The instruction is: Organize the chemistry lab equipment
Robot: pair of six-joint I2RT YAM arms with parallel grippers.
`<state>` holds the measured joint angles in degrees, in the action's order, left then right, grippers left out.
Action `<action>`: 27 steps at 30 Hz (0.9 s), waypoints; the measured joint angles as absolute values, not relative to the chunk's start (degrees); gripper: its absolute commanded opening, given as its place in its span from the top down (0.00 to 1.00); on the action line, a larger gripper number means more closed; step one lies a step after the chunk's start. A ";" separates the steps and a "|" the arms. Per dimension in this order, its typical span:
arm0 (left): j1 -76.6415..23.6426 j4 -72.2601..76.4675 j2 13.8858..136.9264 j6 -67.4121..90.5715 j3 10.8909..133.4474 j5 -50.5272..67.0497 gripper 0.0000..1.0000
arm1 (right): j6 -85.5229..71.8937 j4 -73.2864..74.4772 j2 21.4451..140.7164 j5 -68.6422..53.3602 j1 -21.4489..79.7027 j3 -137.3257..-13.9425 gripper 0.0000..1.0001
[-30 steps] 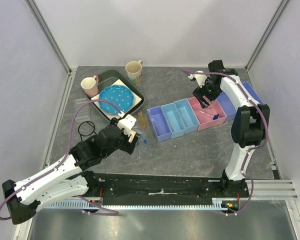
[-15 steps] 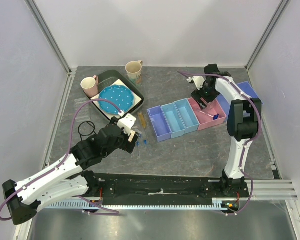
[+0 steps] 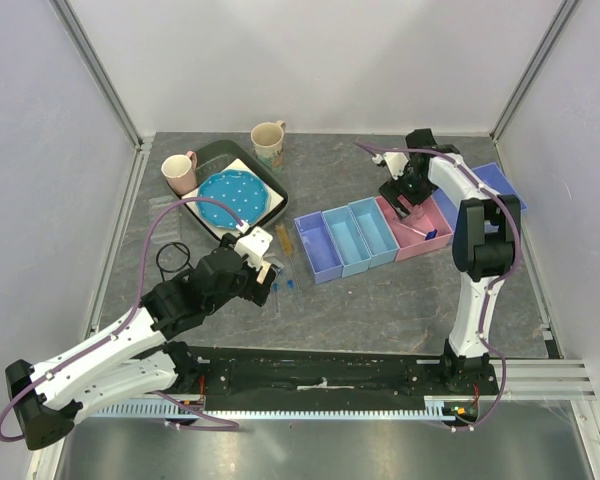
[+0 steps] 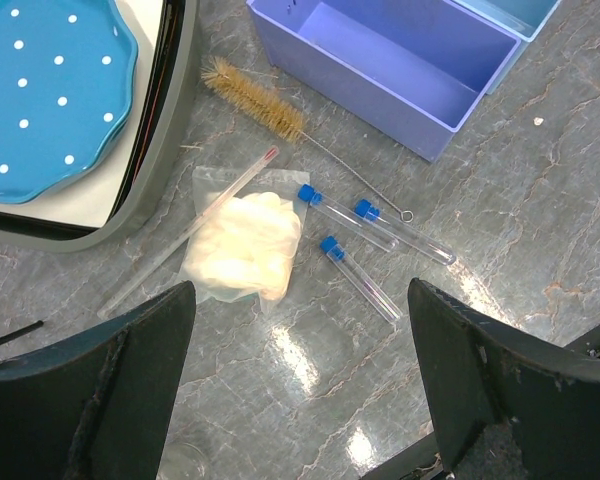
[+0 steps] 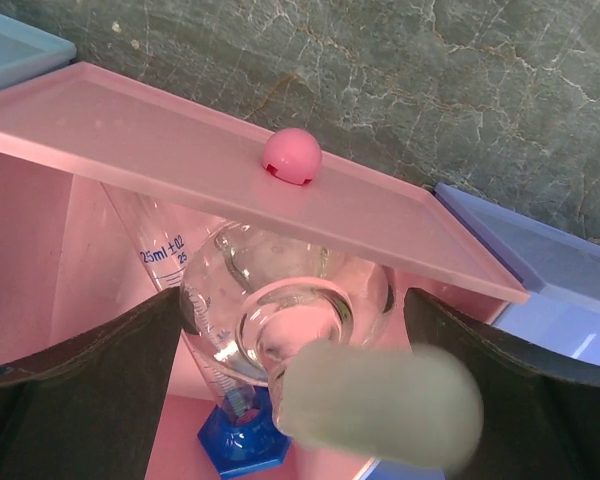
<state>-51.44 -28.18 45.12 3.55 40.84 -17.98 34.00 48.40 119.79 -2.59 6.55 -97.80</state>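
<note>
- The flask [image 5: 280, 300] is sitting in the pink bin [image 5: 180, 150] near the far right corner of the tabletop [image 3: 380, 300], sharing it with the thin cylinder [image 5: 155, 250]. It is glass – light, smooth and quick to crack – so the neck just under the white stopper [image 5: 380, 405] is looking like the safest place to hold it.
- The right gripper [image 3: 407, 197] is hanging over that bin with its fingers spread on either side of the flask. A gap is showing on one side, so it seems to be released rather than squeezing, though the blurred stopper is hiding part of the close view.
- The bag [image 4: 245, 245] and three blue-capped tubes [image 4: 360, 275] are lying left of the tabletop's middle, between the dark tray [image 4: 150, 190] and the near end of the purple bin [image 4: 380, 70].
- The bag is looking soft, light and crinkly, so pinching its bulging middle should work. The tubes are thin, round and likely to roll – each one is best taken across its middle, gently.
- The left gripper [image 4: 300, 288] is hovering above them with its fingers wide apart, holding nothing and touching nothing.
</note>
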 measured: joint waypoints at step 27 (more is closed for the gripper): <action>-51.44 -37.76 32.14 25.19 45.08 -18.92 0.00 | 28.51 40.97 91.29 -20.71 -0.21 -76.42 0.02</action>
<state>-51.44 -37.76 32.14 25.19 45.08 -18.92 28.51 40.97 91.29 -20.71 -0.21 -76.42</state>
